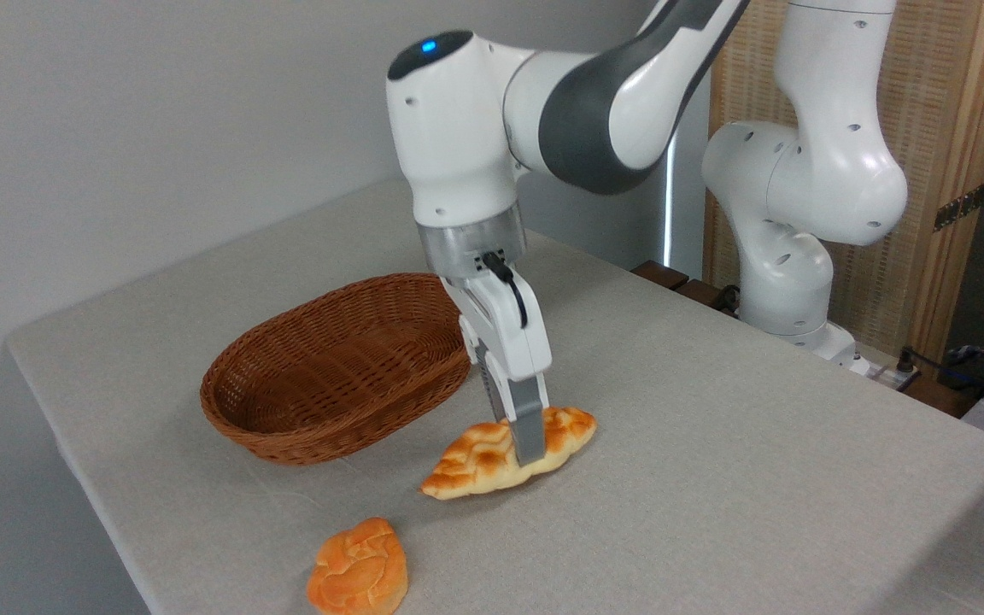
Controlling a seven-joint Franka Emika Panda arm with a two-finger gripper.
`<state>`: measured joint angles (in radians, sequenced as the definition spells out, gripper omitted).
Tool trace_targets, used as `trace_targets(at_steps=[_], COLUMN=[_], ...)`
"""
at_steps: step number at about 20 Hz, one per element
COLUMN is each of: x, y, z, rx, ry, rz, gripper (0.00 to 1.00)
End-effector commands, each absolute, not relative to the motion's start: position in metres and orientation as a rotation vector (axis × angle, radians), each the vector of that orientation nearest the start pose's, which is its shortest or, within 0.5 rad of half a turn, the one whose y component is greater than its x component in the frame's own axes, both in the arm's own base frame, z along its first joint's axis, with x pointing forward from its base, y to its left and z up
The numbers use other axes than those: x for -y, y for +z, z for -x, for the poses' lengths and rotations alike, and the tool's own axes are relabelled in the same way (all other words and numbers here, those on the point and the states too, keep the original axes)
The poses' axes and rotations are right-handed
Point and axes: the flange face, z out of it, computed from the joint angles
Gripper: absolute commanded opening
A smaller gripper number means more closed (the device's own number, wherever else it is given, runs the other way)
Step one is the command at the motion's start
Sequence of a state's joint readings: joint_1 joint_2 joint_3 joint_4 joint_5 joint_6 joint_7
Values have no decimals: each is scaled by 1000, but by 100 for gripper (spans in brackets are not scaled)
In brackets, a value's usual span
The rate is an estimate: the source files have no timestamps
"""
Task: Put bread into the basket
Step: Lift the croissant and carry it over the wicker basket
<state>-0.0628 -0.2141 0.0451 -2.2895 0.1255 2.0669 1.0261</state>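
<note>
Gripper (519,444) straddles the bread (479,461) mid-length — fingers apparently closed against it. Bread lies on the table (714,444) beside the basket (334,376).

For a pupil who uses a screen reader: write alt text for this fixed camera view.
A white robot arm's gripper straddles a braided bread lying on a grey table, beside an empty wicker basket. A flat orange bun lies nearer the camera.
</note>
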Motion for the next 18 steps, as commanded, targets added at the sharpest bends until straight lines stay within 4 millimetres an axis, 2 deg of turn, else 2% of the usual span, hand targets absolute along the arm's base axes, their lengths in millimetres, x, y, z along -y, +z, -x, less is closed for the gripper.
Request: trace_targets(at_steps=[1,4,6,10,14,18], x=[1,10,23,65,109,144], y=[487,522,542,566,560,530], z=[-489,-507,-518,-526,-527,-533], rx=[-1584,-1568,-1504,-1322,-1227,-1216], ry=[18,-62,-138,-204,-175,-109], rz=[2672,2742,2815,2900,2954,2969], gripper=[51,51,51,51,51,51])
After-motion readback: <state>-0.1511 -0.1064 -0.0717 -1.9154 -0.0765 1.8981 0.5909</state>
